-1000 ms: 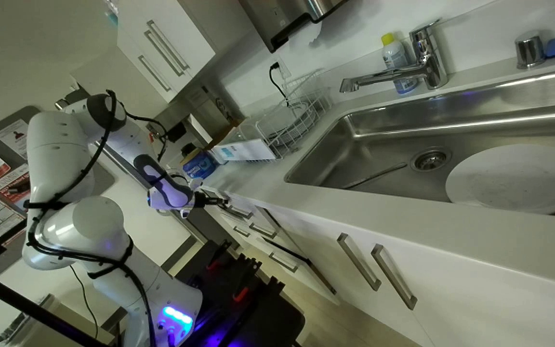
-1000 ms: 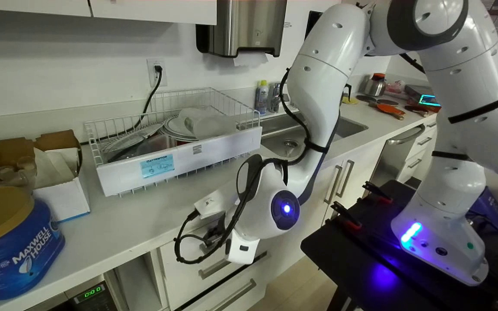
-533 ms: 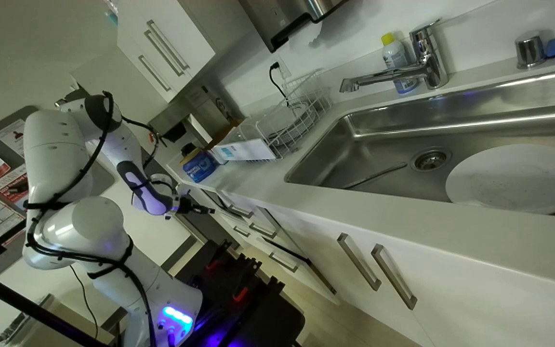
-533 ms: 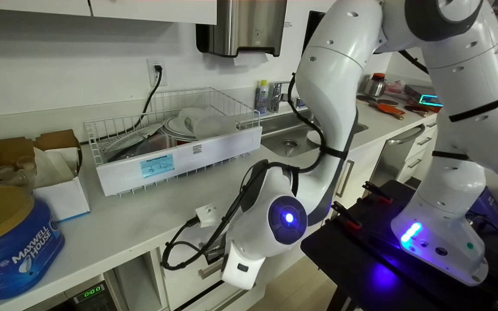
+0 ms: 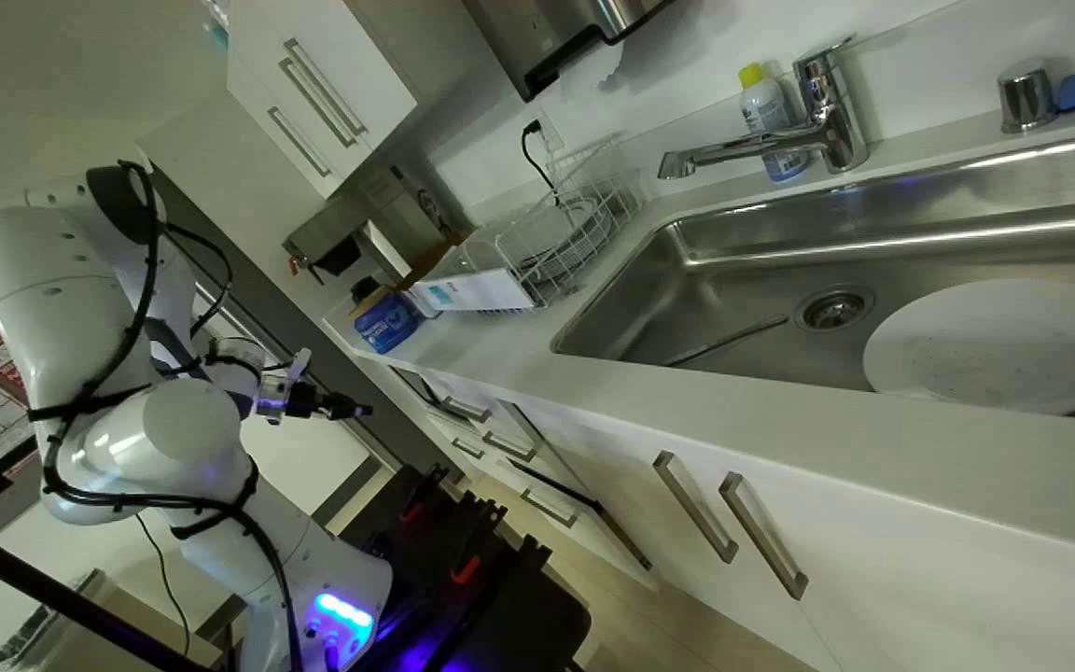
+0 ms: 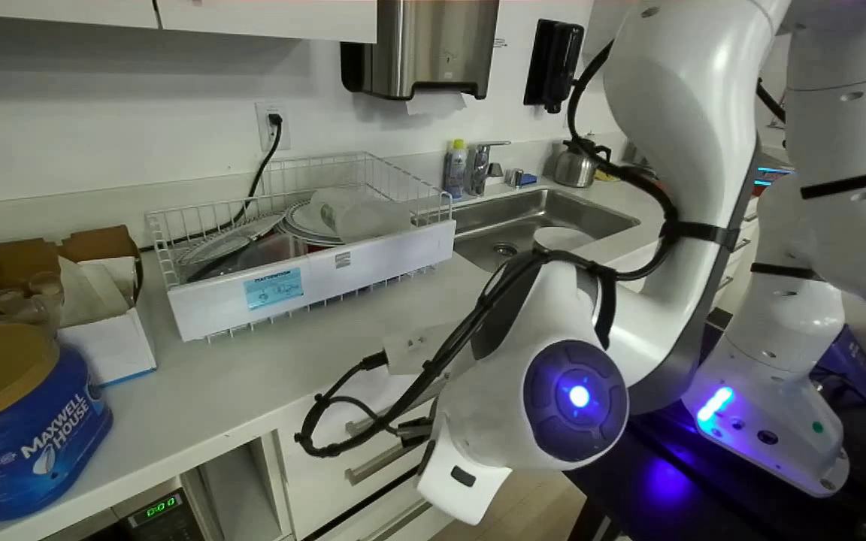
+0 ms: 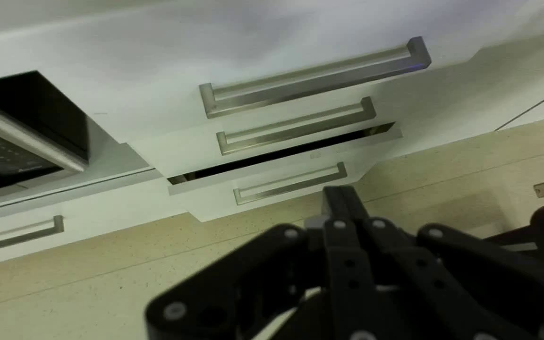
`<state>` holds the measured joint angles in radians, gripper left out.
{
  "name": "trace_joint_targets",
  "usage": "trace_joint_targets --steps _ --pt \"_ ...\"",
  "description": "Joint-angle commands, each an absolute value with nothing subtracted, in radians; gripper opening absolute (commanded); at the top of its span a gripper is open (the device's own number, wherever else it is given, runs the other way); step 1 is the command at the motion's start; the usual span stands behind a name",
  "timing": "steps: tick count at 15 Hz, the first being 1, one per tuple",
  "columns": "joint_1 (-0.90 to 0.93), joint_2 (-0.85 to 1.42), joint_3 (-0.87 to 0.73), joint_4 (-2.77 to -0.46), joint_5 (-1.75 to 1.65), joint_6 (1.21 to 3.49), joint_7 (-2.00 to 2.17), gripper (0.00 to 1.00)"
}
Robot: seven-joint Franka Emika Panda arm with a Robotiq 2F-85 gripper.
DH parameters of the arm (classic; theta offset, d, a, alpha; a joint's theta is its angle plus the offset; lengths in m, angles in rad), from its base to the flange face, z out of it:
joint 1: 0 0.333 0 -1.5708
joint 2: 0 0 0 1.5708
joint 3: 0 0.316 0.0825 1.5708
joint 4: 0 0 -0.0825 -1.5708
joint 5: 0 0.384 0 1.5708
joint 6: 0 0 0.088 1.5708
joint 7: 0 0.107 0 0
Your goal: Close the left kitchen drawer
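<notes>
The left kitchen drawer (image 7: 295,171) appears to be the lowest of a stack of white fronts with silver bar handles. In the wrist view it stands partly out, with a dark gap (image 7: 276,155) above its front. It also shows partly open in both exterior views (image 5: 593,530) (image 6: 399,520). My gripper (image 7: 340,190) is shut with its fingertips together and nothing between them. It is held away from the drawer fronts, touching none, as an exterior view shows (image 5: 368,411). In the exterior view with the coffee tub, the wrist mostly hides the fingers.
Two closer-in fronts with handles (image 7: 314,80) (image 7: 295,125) lie above the drawer. A microwave niche (image 7: 31,118) is beside the stack. The countertop (image 6: 275,368) overhangs above. A black robot table (image 5: 500,579) stands near the lower fronts. A blue coffee tub (image 6: 34,428) sits at the counter edge.
My gripper has drawn back from beside the upper drawer handle and now hangs farther from the cabinet fronts. The wrist has come nearer the exterior camera. The drawers have not visibly moved.
</notes>
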<state>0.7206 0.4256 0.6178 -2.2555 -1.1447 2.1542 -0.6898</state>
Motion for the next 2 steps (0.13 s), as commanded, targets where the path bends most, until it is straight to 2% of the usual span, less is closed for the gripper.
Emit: trace_joint_targets --steps 1,2 --pt "0.713 0.295 0.652 -2.320 -1.060 2.110 -0.689 0.00" --pt "0.712 0.280 0.656 -2.325 -1.048 2.109 -0.690 0.00"
